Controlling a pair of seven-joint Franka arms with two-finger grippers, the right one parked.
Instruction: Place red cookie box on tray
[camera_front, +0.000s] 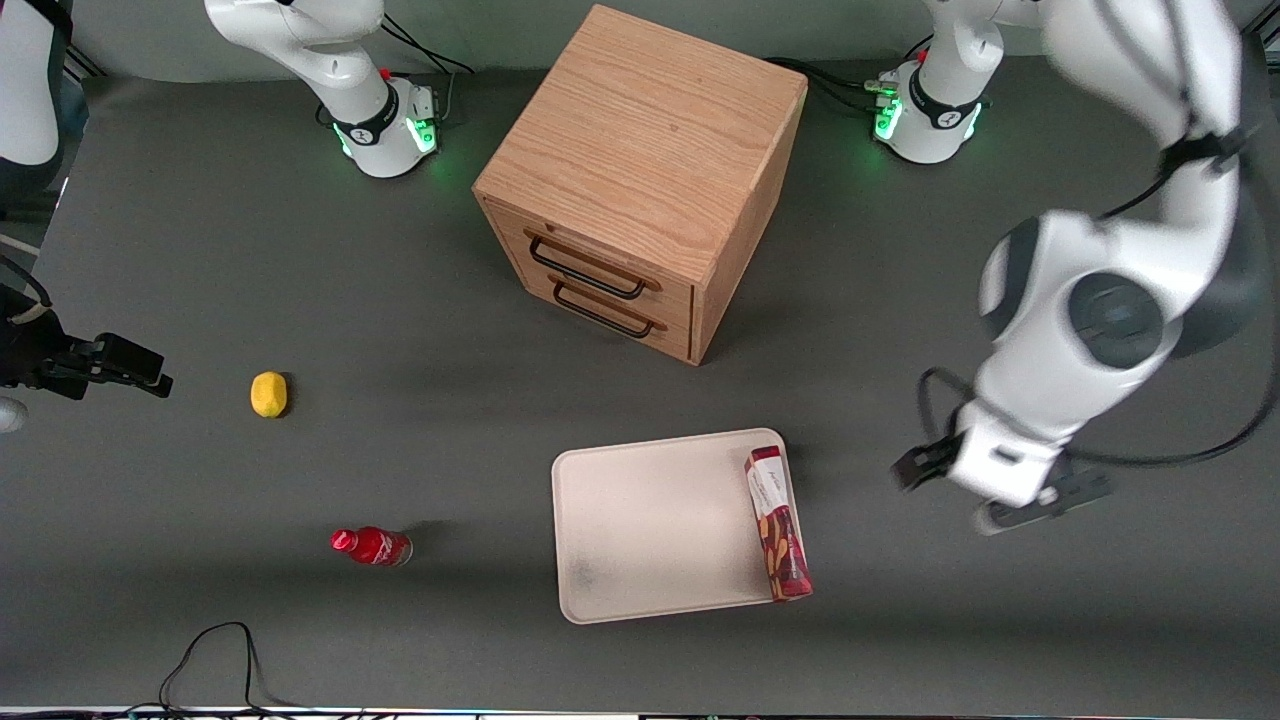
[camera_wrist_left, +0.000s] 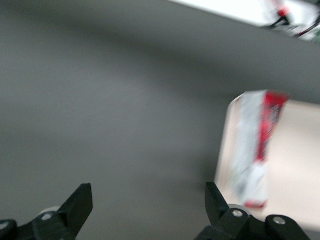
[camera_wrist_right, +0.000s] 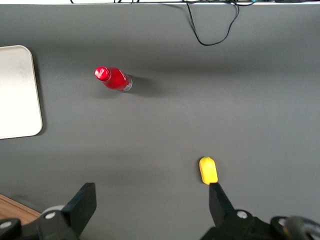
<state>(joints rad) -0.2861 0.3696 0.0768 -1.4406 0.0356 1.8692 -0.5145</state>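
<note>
Dark grey matting covers the counter (camera_front: 300, 250) in the front view, matte and even. Near the front camera lies the tray (camera_front: 640, 530), a flat cream-white rectangle with rounded corners and a low rim. The red cookie box (camera_front: 777, 523), a long narrow dark-red carton with a white label at one end and tan biscuit pictures, rests along the tray's edge nearest the working arm, its long axis running toward the camera and its near end overhanging the rim slightly. The hand (camera_front: 940, 490) hangs just off that same edge, apart from the box, so the carton lies sideways from it toward the tray. An oak-grained drawer cabinet (camera_front: 640, 180) stands farther from the camera; a small red bottle (camera_front: 371, 546) and a yellow lemon-like fruit (camera_front: 268, 394) lie toward the parked arm's end.

From the left wrist, the black fingers (camera_wrist_left: 80, 202) stand spread wide over bare matting, holding nothing; the box (camera_wrist_left: 257, 145) and tray (camera_wrist_left: 300, 165) appear blurred beside them.

From the right wrist, tray corner (camera_wrist_right: 20, 95), glossy bottle (camera_wrist_right: 114, 79) and fruit (camera_wrist_right: 208, 170) show.
</note>
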